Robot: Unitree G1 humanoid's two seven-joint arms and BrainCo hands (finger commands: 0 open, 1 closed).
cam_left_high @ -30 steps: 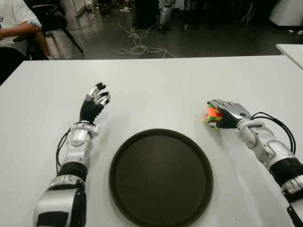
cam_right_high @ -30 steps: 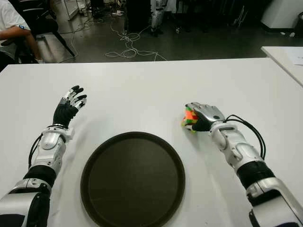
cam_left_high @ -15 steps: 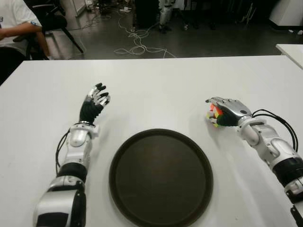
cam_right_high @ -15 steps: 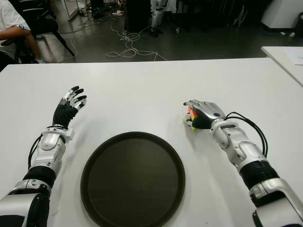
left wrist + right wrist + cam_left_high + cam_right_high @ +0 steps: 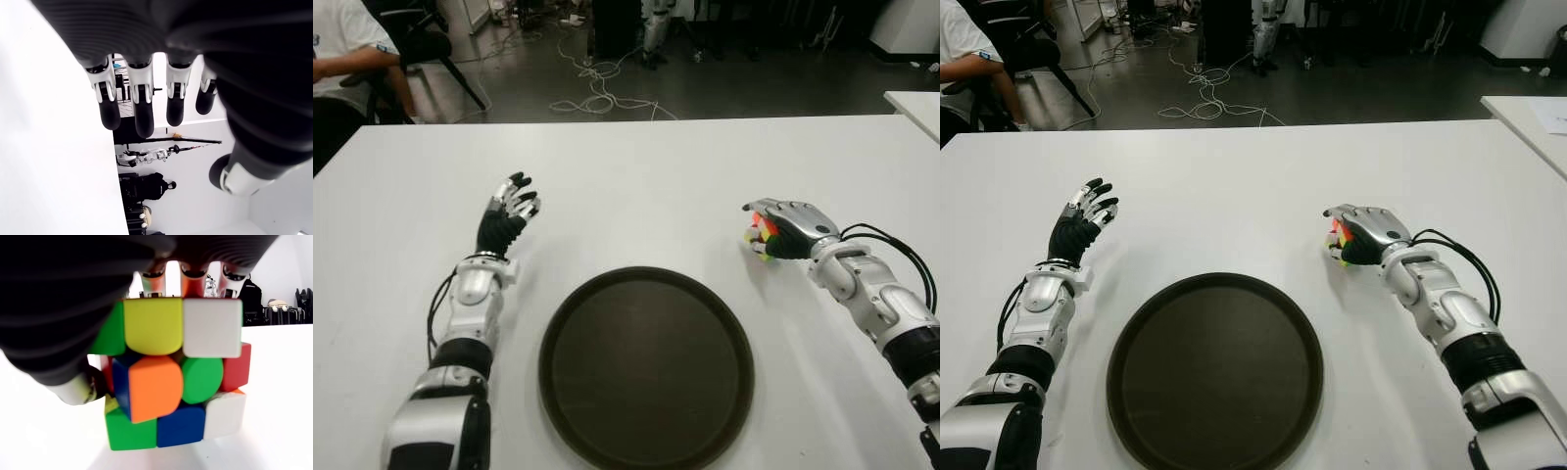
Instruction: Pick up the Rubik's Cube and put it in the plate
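Here, right hand (image 5: 785, 227) fingers curled over cube (image 5: 171, 394), gripping it, plate (image 5: 646, 367) well clear of fingertips; left hand (image 5: 506, 214) fingers spread, holding nothing.

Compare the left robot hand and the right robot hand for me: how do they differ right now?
The right robot hand, right of the plate, is curled over the Rubik's Cube; the left robot hand, left of the plate, holds nothing. The right one's fingers wrap the cube, the left one's are spread and point away from the robot. Both are over the white table, outside the plate.
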